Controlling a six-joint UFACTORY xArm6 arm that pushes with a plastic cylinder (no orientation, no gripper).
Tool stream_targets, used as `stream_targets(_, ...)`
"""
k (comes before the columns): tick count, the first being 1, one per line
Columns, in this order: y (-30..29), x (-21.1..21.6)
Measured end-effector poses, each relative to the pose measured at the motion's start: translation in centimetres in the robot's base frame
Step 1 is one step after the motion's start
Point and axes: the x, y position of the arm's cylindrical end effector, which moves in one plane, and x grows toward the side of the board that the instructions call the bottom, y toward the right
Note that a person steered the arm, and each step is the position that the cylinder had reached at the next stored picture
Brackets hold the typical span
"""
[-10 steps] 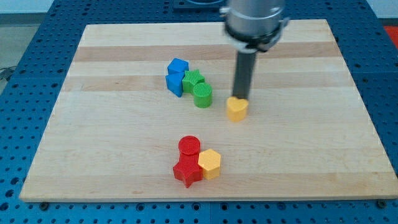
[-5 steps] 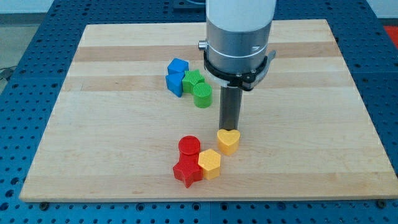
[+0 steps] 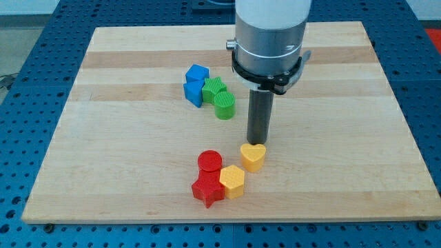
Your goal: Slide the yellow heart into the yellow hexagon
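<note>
My tip [image 3: 258,142] is down at the board [image 3: 103,172], standing just above the yellow heart [image 3: 253,157] on the side toward the view's top. It appears to touch or nearly touch the heart's upper edge; contact cannot be confirmed. The arm ends in a plain rod with no claw, so it holds nothing.

The heart lies flat, right of centre in the lower half of the board. Its lobes appear to face the view's top, toward the rod, and its point the view's bottom, so its long axis runs roughly straight up and down the view; the exact heading is hard to read at this size.

The yellow hexagon [image 3: 232,181] sits just below and left of the heart. The two are very near, with their closest corners either touching or a sliver apart.

The hexagon's left side presses against a red star [image 3: 207,189], and a red cylinder [image 3: 209,162] stands directly above the star, touching it.

Well apart, toward the view's top-left of the heart, is a second cluster: two blue blocks [image 3: 195,84] of unclear shape, with a green block [image 3: 214,88] and a green cylinder [image 3: 224,105] touching on their right.
</note>
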Motion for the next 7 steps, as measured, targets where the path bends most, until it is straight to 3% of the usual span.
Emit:
stream_targets(4,-1.0,3.8)
stream_targets(5,-1.0,3.8)
stream_targets(7,4.9,0.4)
